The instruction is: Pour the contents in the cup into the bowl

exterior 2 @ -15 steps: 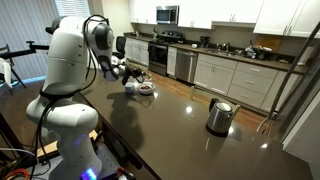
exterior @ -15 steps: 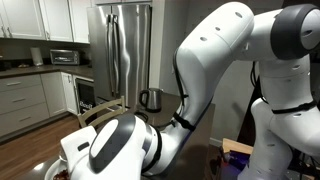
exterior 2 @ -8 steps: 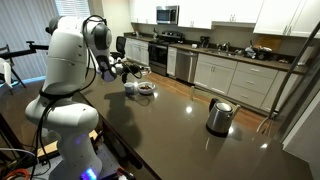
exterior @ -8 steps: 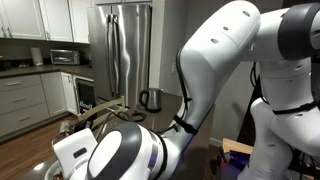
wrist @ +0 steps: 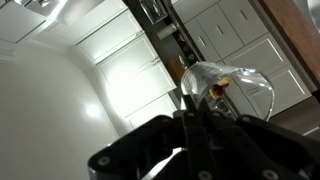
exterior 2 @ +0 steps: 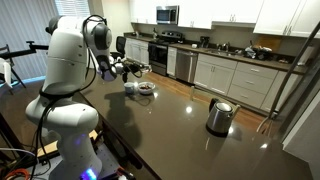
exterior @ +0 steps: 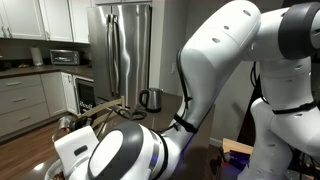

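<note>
In the wrist view my gripper (wrist: 193, 118) is shut on the small clear glass cup (wrist: 232, 84). The cup lies tilted across the view with a few brownish bits inside near its rim. In an exterior view the gripper (exterior 2: 128, 68) holds the cup above and a little to the left of the wide white bowl (exterior 2: 144, 88), which stands on the dark countertop with brownish bits in it. In the exterior view that the arm fills, the bowl and part of the gripper show beside the arm's white body.
A shiny steel kettle (exterior 2: 220, 116) stands on the dark countertop (exterior 2: 170, 130) towards the right; it also shows in front of the steel fridge (exterior: 150, 98). Kitchen cabinets and a stove line the back wall. The robot's base (exterior 2: 90, 168) stands at the counter's left end.
Over the first half second the gripper with the cup rose slightly above the bowl and the arm shifted. Since then they have moved a little more.
</note>
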Robot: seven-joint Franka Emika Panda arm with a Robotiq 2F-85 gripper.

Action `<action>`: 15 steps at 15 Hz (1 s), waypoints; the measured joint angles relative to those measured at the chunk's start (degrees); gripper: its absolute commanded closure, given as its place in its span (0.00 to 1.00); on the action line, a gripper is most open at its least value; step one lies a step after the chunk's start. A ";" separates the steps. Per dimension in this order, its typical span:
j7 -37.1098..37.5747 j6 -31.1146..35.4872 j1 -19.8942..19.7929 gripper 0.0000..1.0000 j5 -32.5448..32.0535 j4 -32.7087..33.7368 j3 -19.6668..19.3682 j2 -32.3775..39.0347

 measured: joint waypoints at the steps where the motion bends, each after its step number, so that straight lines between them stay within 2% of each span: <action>1: 0.06 -0.20 0.02 0.99 0.00 -0.18 0.21 -0.31; 5: 0.09 -2.05 0.11 0.99 -1.30 -1.06 0.58 -1.51; 15: 1.99 -11.44 0.30 0.99 -8.24 -3.80 0.62 -0.92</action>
